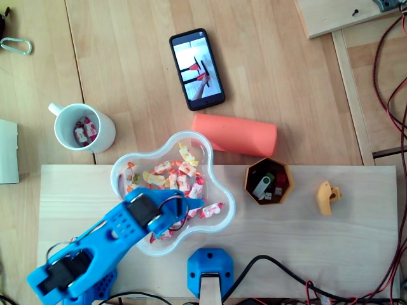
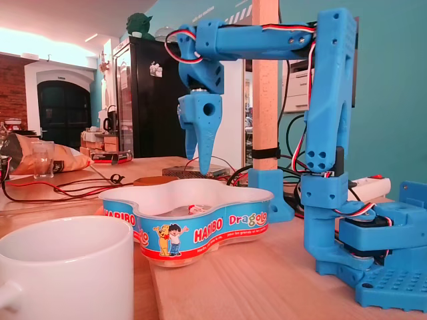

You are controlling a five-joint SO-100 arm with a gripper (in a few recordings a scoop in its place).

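While the blue arm bends over the front of the table, its gripper (image 1: 194, 203) (image 2: 202, 172) points straight down over the flower-shaped Haribo tub (image 1: 124, 170) (image 2: 213, 230). In the fixed view the tip hangs just above the rim. The jaws are pressed together into one narrow point, and nothing shows between them. Seen from overhead, the tip sits over the right half of the tub, with the wrapped sweets (image 1: 170, 176) spread inside it and one lying just to its right. A white mug (image 1: 105, 135) (image 2: 67, 267) with a few sweets in it stands apart at upper left. An orange cylinder (image 1: 234, 135) lies just behind the tub, and a hexagonal box (image 1: 284, 184) of USB sticks stands to the right.
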